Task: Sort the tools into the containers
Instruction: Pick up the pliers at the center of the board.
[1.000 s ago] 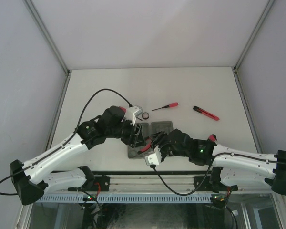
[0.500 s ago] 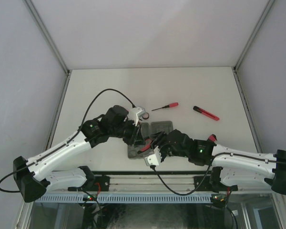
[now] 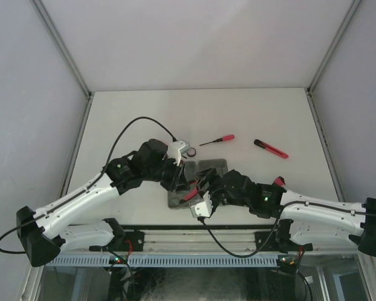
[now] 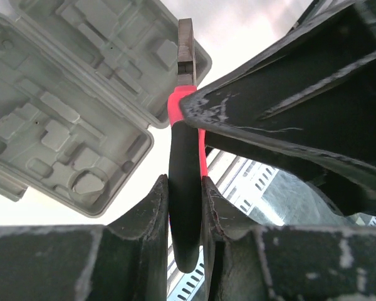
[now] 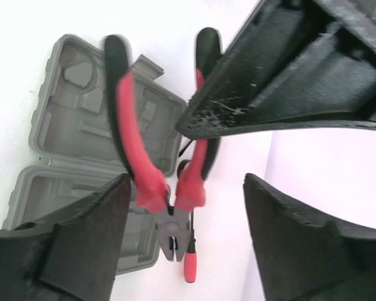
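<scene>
The red-handled pliers [image 4: 185,157] hang over the near edge of the open grey case [image 4: 69,106], metal nose pointing away. My left gripper [image 4: 185,185] is shut on one black-tipped handle. In the right wrist view the pliers [image 5: 151,179] sit between the spread fingers of my right gripper [image 5: 187,180], which is open and does not clamp them. From above, both grippers meet at the pliers [image 3: 189,193] over the case [image 3: 203,167]. A red-handled screwdriver [image 3: 217,140], a slim red-black stick tool [image 3: 271,148] and a black ring [image 3: 191,152] lie on the table.
The case's moulded recesses [image 5: 81,119] hold nothing that I can see. The table's near rail [image 3: 200,241] runs just below the arms. White walls close in the left, far and right sides.
My left gripper has closed on a pliers handle. My right gripper has opened its jaws around the pliers. Both arms stay over the case.
</scene>
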`<state>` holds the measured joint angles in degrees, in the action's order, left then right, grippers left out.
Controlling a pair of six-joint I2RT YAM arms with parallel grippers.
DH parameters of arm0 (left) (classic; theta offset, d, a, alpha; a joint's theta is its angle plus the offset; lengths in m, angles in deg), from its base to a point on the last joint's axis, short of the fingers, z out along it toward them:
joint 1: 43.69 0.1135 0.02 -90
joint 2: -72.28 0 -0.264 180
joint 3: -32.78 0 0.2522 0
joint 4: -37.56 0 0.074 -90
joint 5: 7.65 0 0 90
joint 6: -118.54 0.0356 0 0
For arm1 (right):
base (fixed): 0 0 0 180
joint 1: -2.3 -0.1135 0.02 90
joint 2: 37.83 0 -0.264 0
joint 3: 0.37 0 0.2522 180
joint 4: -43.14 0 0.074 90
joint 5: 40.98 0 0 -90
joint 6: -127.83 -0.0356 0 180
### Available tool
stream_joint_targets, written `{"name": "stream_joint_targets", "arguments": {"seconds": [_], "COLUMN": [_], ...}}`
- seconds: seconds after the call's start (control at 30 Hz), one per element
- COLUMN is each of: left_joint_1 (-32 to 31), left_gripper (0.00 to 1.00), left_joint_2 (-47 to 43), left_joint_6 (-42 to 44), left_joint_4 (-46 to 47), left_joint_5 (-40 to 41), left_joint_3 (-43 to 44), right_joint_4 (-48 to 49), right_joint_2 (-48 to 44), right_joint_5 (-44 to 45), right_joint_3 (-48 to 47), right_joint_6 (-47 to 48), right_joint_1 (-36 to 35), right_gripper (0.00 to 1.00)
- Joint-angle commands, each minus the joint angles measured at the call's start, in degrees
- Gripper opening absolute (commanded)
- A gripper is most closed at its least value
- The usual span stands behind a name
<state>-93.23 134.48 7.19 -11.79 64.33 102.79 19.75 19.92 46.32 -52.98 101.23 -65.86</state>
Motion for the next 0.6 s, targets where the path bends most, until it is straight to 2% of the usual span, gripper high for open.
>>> {"name": "stream_joint_targets", "arguments": {"seconds": [0.0,0.07,0.23,0.33,0.4,0.57], "left_joint_1": [-0.2,-0.2,-0.1,0.0,0.1,0.3], "left_gripper": [0.00,0.00,0.00,0.00,0.00,0.00], "left_joint_2": [-2.5,-3.1,-4.4,-6.7,-8.9,-17.5], "left_joint_6": [0.3,0.0,0.0,-0.1,-0.8,-3.3], "left_joint_4": [1.7,2.2,2.0,2.2,3.0,8.0], "left_joint_5": [1.6,2.1,5.2,8.3,12.1,21.6], "left_joint_3": [0.7,0.2,0.0,-0.4,-1.0,-4.4], "right_joint_4": [4.9,5.8,11.3,16.2,18.2,25.5], "right_joint_2": [-2.6,-3.5,-6.8,-9.2,-10.5,-12.7], "right_joint_5": [-1.0,-1.0,0.9,3.9,6.1,13.7], "right_joint_3": [-2.1,-1.3,2.1,4.7,5.6,6.8], "right_joint_6": [-2.0,-3.3,-10.5,-18.8,-24.5,-39.2], "right_joint_1": [-0.6,-0.6,-0.6,-0.6,-0.6,-0.5], "right_gripper": [0.77,0.84,0.89,0.90,0.99,1.00]}}
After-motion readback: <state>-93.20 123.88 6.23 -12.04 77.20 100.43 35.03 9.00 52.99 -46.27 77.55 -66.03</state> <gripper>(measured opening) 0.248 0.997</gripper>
